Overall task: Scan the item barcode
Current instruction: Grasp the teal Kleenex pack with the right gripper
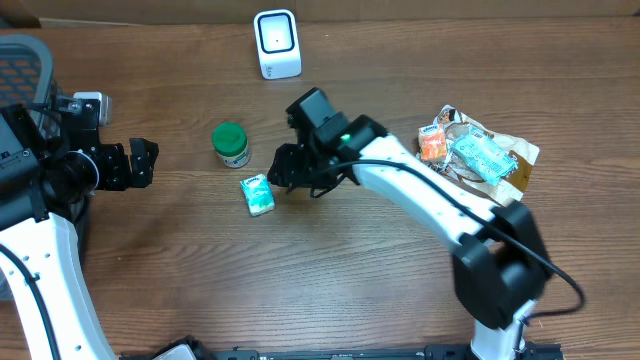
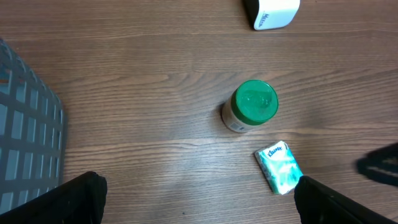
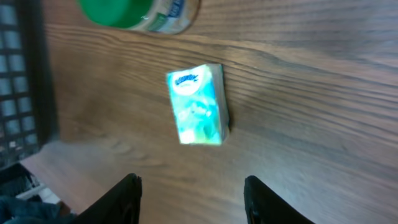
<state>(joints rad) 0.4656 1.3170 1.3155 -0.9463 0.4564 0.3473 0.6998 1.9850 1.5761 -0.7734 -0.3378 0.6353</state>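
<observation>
wood-grain desk (image 1: 330, 290) carries everything; the white right arm (image 1: 420, 195) stretches from the near edge up and leftward across the middle; the white left arm (image 1: 40, 260) stands at the left edge, its dark wrist pointing right; a grey mesh basket (image 1: 25, 60) sits in the far left corner, behind that arm; a heap of snack packets (image 1: 480, 155) lies at the right side, well apart from the rest; a white scanner (image 1: 277, 43) stands upright near the far edge, about mid-desk; a jar (image 1: 231, 144) with a green lid stands upright nearer, left of centre; the tissue pack (image 1: 257, 194), pale green and blue, lies flat on the desk just beside the jar on its near-right side, not touching it; the right fingers (image 1: 283, 170) hover just right of the pack, parted, with bare wood between them and nothing grasped; the left fingers (image 1: 143, 163) are spread wide and released, near the jar's left side but apart from it.
</observation>
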